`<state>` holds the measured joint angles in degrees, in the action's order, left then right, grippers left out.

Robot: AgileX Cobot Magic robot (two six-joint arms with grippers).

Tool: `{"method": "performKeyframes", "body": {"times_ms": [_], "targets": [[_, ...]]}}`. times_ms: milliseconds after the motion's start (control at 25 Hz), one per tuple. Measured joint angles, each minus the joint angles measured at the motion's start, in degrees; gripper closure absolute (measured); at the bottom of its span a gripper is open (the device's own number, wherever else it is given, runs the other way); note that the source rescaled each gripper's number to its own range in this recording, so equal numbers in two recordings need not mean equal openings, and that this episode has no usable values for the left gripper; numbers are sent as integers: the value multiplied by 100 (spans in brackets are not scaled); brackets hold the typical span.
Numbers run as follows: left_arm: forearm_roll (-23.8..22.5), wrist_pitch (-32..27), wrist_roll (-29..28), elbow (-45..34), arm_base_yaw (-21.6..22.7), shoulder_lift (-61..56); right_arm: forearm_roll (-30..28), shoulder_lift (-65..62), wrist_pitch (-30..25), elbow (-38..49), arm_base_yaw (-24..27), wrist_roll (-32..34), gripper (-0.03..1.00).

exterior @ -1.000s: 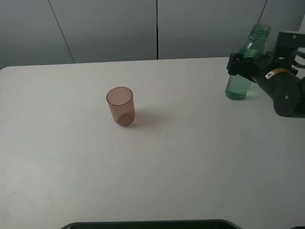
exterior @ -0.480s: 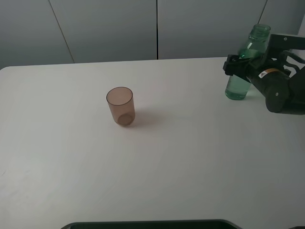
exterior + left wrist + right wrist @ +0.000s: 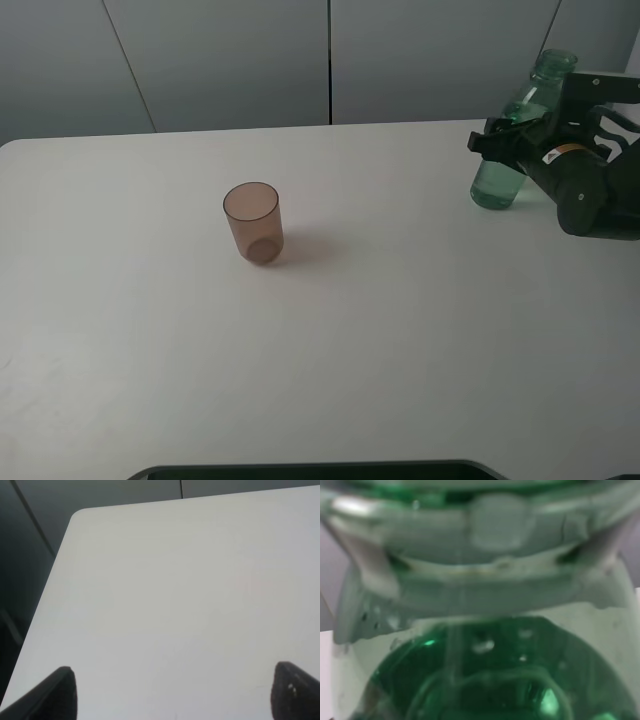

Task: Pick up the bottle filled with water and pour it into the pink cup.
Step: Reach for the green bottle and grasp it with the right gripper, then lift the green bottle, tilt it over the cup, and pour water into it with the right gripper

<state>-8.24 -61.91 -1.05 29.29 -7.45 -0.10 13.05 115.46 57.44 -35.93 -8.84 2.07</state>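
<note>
The green bottle (image 3: 494, 184) stands at the far right of the white table (image 3: 400, 340), leaning with its open neck toward the right. My right gripper (image 3: 506, 138) is shut on the bottle's middle, fingers on either side. The bottle's green glass (image 3: 480, 675) fills the right wrist view, so the fingers do not show there. The pink cup (image 3: 252, 222) stands upright left of the table's middle, well apart from the bottle. My left gripper (image 3: 175, 695) is open and empty over bare table near the left edge; only its two dark fingertips (image 3: 60, 692) show.
Grey wall panels (image 3: 330, 60) run behind the table's far edge. The table's left edge and rounded corner (image 3: 75, 517) show in the left wrist view. A dark rim (image 3: 310, 470) lies at the near edge.
The right gripper has moved in around the bottle. The bottle now leans a little more, its neck shifted right and its base slightly left. The cup has not moved.
</note>
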Motion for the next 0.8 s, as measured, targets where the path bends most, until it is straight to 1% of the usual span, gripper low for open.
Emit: {"method": "performKeyframes", "body": {"times_ms": [240,400,560,800], "targets": [[0,0,0,0,0,0,-28,0,-28,-2,0,-207,96],[0,0,0,0,0,0,-37,-66,-114,-2,-7,-207,96],[0,0,0,0,0,0,-37,-409,-628,32,-7,-361,96],[0,0,0,0,0,0,-218,-1386,-1539,32,-22,-1038,96]]}}
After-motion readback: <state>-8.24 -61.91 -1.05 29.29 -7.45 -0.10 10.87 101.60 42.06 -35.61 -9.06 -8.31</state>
